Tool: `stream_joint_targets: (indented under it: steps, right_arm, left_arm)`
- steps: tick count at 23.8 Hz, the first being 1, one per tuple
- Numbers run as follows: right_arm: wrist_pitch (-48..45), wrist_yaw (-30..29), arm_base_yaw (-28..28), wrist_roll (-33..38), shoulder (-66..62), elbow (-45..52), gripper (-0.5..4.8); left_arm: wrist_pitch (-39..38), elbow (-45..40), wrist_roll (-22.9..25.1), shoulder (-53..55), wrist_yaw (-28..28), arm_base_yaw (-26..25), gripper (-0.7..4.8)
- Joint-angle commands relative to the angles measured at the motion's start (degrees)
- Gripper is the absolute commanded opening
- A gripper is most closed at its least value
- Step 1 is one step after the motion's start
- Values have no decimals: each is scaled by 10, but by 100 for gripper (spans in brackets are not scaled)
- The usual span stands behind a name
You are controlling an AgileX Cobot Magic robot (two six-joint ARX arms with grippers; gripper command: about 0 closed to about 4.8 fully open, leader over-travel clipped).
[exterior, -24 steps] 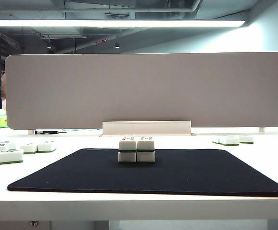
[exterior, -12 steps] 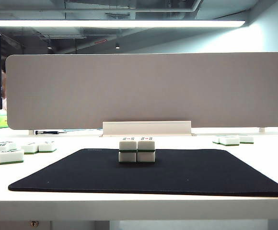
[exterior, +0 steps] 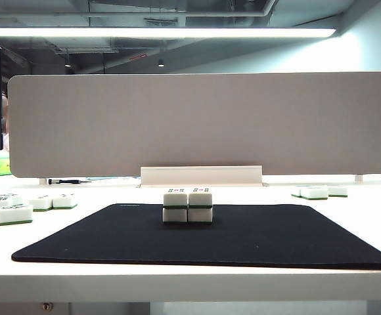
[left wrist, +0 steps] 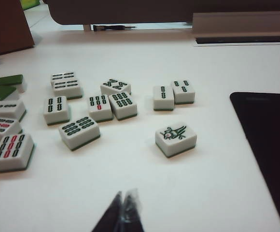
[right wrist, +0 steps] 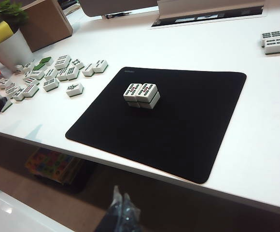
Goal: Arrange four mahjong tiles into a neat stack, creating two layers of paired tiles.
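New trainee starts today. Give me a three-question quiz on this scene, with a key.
1. True or false: the stack stands on the black mat.
2. How many layers does the stack have? A) one B) two C) three
3. Fill in: both the left gripper and the right gripper are ____ and hold nothing.

Key:
1. True. It stands toward the mat's far edge.
2. B. Two tiles wide, two high.
3. Shut. The left gripper hangs over the white table near the loose tiles; the right gripper hangs off the table's near edge, well back from the stack.
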State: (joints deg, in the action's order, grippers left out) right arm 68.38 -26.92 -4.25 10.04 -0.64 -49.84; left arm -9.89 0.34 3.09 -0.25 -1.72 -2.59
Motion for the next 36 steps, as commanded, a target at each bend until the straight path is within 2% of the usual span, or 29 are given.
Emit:
stream_joint_targets:
  steps: [1, 21, 24, 28, 32, 36]
  right_arm:
    - [-9, 0, 0, 0, 7, -2, -1]
    - [-9, 0, 0, -1, 7, -2, -1]
    - [-24, 43, 0, -17, 7, 0, -1]
    - [-118, 119, 0, -14, 7, 52, -1]
    - [-258, 125, 0, -3, 7, 144, -1]
    - [-462, 144, 0, 5, 7, 271, -1]
  left_arm:
    - [-12, 0, -1, 3, 4, 0, -6]
    - [-7, 0, -1, 3, 10, 0, -6]
    - [-7, 0, -1, 3, 10, 0, -6]
    - [-7, 0, -1, 3, 10, 0, -6]
    - [-7, 0, -1, 3, 10, 0, -6]
    - [-7, 0, -1, 4, 10, 0, -6]
